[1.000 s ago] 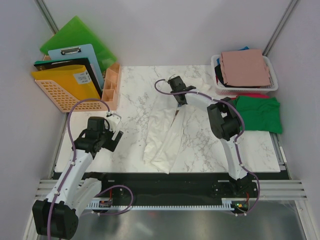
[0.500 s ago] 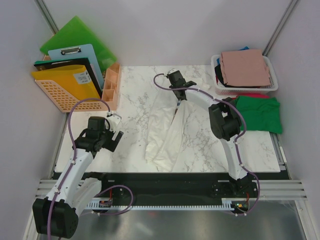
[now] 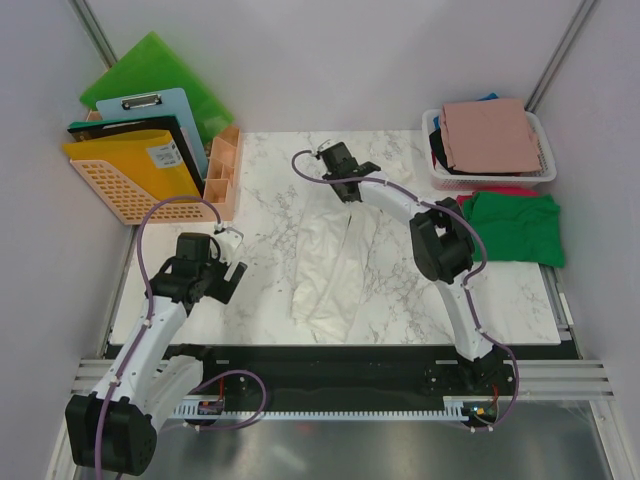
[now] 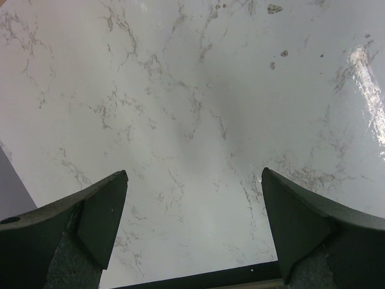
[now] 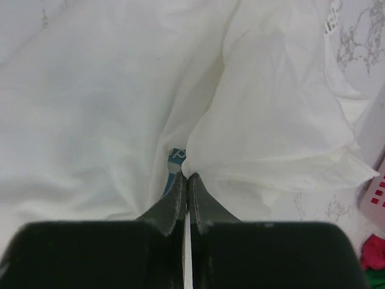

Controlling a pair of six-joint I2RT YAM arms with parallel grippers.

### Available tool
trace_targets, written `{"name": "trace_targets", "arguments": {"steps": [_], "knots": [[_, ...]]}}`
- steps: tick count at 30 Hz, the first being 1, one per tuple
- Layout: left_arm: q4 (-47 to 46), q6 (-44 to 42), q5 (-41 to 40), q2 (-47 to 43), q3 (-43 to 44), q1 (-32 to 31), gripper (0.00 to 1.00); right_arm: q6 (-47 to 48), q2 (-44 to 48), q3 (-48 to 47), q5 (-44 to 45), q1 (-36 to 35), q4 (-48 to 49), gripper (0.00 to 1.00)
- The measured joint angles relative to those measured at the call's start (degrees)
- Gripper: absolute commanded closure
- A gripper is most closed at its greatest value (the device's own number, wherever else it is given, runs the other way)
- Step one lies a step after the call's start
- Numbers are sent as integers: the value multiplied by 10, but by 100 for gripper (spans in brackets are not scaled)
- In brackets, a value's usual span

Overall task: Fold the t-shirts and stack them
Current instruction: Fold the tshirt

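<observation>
**Ana:** Fingers (image 4: pixel 99 220) of the left gripper (image 4: pixel 191 226) — how do they stand?

**Ben:** Spread wide, with nothing between them and only the bare marble table (image 4: pixel 192 108) beneath. That arm sits low at the table's left side, well apart from any cloth.

**Ana:** And the cream-white t-shirt (image 3: pixel 335 265)?

**Ben:** Mid-table, to the right of that arm. It lies loose and unfolded as a long, crumpled strip running from near the front edge up and away. It spreads out to the right at the far end, with deep lengthwise creases.

**Ana:** Is anything holding it?

**Ben:** The right gripper (image 5: pixel 185 179). Its jaws are pressed together at the shirt's far end, pinching a fold of the cloth — the wrist view shows a white sliver between them. Just past the tips a scrap of the blue print (image 5: pixel 174 155) peeks out of the crease.

**Ana:** Further right?

**Ben:** A white mesh basket (image 3: pixel 545 172) stands at the far right corner. The dusty-pink t-shirt (image 3: pixel 490 135) lies on top of it, folded flat into a neat rectangle. Black cloth (image 3: pixel 438 150) shows at its left edge and blue cloth (image 3: pixel 487 98) behind it. Just in front of the basket the green t-shirt (image 3: pixel 515 228) lies folded in a rough rectangle. A red edge (image 3: pixel 505 189) shows between it and the basket.
</observation>
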State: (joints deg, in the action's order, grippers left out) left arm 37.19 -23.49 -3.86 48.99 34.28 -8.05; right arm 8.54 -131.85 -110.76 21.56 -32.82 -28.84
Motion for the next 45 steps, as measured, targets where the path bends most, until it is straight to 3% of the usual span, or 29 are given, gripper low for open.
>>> {"name": "trace_targets", "arguments": {"steps": [4, 5, 8, 13, 20, 27, 29, 30, 31, 32, 33, 39, 45], "knots": [[0, 0, 0, 0, 0, 0, 1, -1, -12, -6, -12, -12, -9, 84], [0, 0, 0, 0, 0, 0, 1, 0, -16, -6, -14, -14, -10, 61], [0, 0, 0, 0, 0, 0, 1, 1, -23, -6, -17, -17, -17, 18], [0, 0, 0, 0, 0, 0, 1, 7, -15, 24, 8, -16, 6, 13], [0, 0, 0, 0, 0, 0, 1, 2, 98, 154, 56, -12, 70, 2], [0, 0, 0, 0, 0, 0, 1, 0, 194, 194, 50, 23, 87, 2], [0, 0, 0, 0, 0, 0, 1, -5, 191, 194, 36, 41, 83, 8], [0, 0, 0, 0, 0, 0, 1, -10, 183, 189, 21, 54, 72, 20], [0, 0, 0, 0, 0, 0, 1, -14, 169, 177, -8, 71, 57, 66], [0, 0, 0, 0, 0, 0, 1, -21, 148, 156, -33, 89, 38, 91], [0, 0, 0, 0, 0, 0, 1, -31, 127, 139, -59, 110, 33, 100], [0, 0, 0, 1, 0, 0, 1, -60, 50, 101, -112, 189, -12, 100], [0, 0, 0, 2, -1, 0, 1, -64, -4, 21, -121, 175, -38, 100]]}}
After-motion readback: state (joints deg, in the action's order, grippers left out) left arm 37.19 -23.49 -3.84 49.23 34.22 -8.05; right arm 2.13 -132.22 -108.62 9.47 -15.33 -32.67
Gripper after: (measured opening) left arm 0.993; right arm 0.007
